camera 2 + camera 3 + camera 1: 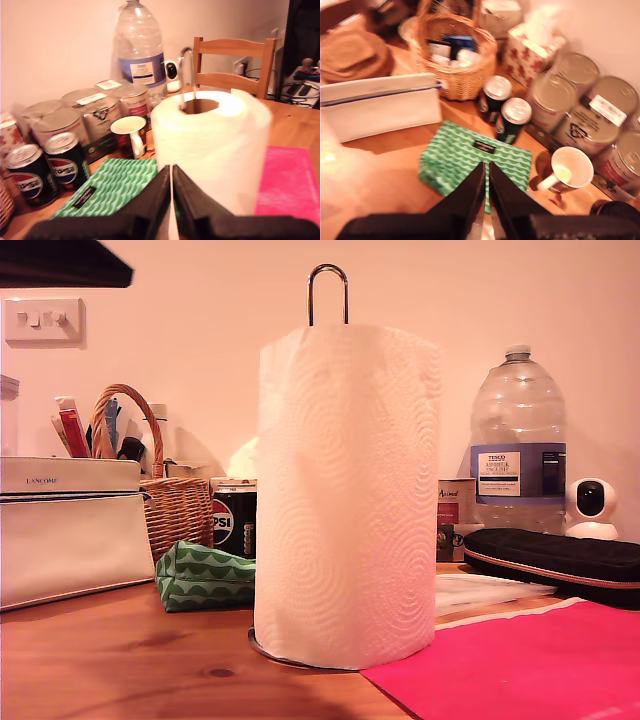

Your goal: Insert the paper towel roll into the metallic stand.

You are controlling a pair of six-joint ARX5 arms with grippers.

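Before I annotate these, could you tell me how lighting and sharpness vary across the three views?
Exterior view: warm pink cast, paper towel roll sharp. First wrist view: the roll's top glares white, my first gripper blurred. Second wrist view: soft overall, glare on the table.

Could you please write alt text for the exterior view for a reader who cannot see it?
A paper towel roll stands on the metallic stand, whose loop pokes out above it, on a wooden table. A wicker basket and water bottle stand behind.
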